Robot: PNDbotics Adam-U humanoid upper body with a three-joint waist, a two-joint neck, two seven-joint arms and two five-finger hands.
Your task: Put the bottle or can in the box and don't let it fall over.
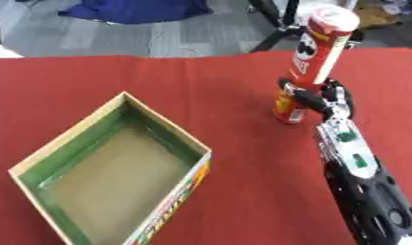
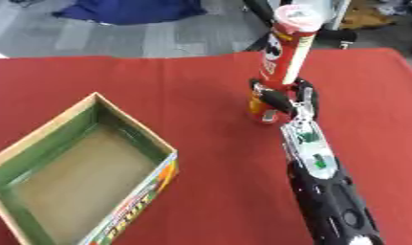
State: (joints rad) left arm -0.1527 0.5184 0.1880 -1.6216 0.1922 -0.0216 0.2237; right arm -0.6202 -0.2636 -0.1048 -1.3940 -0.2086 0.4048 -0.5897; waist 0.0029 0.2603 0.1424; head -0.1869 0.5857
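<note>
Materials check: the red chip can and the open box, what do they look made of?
Chip can: likely printed paperboard tube, smooth, slightly glossy, with a pale, probably plastic lid. Box: cardboard, going by its raw tan rim and matte brown floor; green inner walls and printed outside look coated.

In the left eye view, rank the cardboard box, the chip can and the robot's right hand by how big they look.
1. cardboard box, largest.
2. chip can, tall.
3. right hand, curled round the can's lower part, smallest.

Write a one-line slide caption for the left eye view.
Robot's right hand grips the lower part of an upright red Pringles can on the red tablecloth, right of the empty cardboard box.
</note>
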